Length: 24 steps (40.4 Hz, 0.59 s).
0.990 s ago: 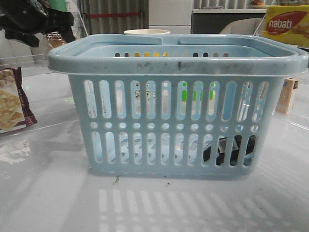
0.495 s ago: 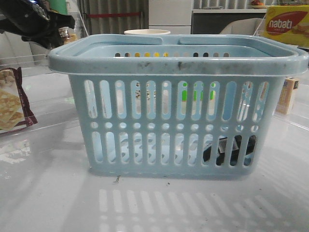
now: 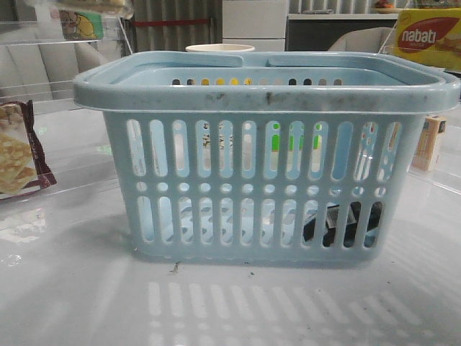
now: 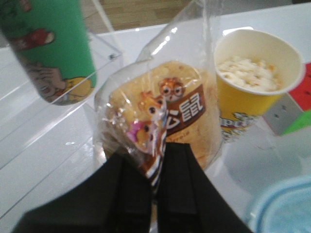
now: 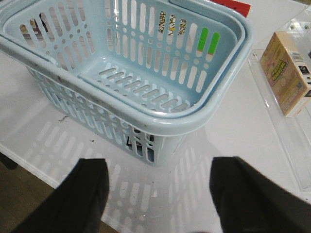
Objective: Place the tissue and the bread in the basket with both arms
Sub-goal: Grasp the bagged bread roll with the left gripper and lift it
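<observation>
The pale blue basket (image 3: 266,97) stands mid-table and also shows in the right wrist view (image 5: 160,124). The tissue, a dark packet (image 3: 344,225), lies inside it at the front right corner, seen through the slots (image 5: 136,141). My left gripper (image 4: 158,155) is shut on the wrapper of the bread (image 4: 170,104), a golden-brown bun with a dark printed band, held up off the table. Only the bread's lower edge (image 3: 90,6) shows at the top left of the front view. My right gripper (image 5: 160,170) is open and empty, above the table in front of the basket's corner.
A maroon cracker packet (image 3: 18,155) lies at the left. A green can (image 4: 51,48) and a yellow paper cup (image 4: 252,82) stand behind the basket. A small carton (image 5: 286,77) stands behind a clear acrylic strip at the right. A yellow Nabati box (image 3: 428,36) is far right.
My left arm has risen out of the top left of the front view, carrying the bread up. The basket and tissue have not moved.
</observation>
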Each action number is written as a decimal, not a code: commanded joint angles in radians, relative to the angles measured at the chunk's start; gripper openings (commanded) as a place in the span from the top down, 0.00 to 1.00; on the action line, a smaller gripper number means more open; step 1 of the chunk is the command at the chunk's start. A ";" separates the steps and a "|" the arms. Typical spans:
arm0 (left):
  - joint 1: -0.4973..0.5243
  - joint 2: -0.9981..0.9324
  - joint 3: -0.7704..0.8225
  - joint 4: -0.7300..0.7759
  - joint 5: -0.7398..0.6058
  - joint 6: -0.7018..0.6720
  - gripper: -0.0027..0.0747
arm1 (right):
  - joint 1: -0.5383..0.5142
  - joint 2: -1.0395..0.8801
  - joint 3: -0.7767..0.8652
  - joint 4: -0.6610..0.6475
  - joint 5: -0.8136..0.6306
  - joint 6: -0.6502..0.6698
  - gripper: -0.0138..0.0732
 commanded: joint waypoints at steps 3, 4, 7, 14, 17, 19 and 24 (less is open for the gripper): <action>-0.106 -0.135 -0.036 -0.064 0.087 0.106 0.85 | 0.002 0.000 -0.025 -0.011 -0.075 -0.005 0.21; -0.122 -0.140 -0.036 -0.070 0.104 0.119 0.85 | 0.002 0.000 -0.025 -0.011 -0.075 -0.005 0.21; -0.177 -0.143 -0.036 -0.091 0.158 0.149 0.85 | 0.002 0.000 -0.025 -0.011 -0.075 -0.005 0.21; -0.289 -0.095 -0.034 -0.091 0.236 0.149 0.85 | 0.002 0.000 -0.025 -0.011 -0.075 -0.005 0.21; -0.322 -0.063 -0.034 -0.094 0.234 0.149 0.85 | 0.002 0.000 -0.025 -0.011 -0.075 -0.005 0.21; -0.337 -0.036 -0.034 -0.103 0.232 0.149 0.84 | 0.002 0.000 -0.025 -0.011 -0.075 -0.005 0.21; -0.360 0.019 -0.034 -0.106 0.224 0.149 0.63 | 0.002 0.000 -0.025 -0.011 -0.075 -0.005 0.21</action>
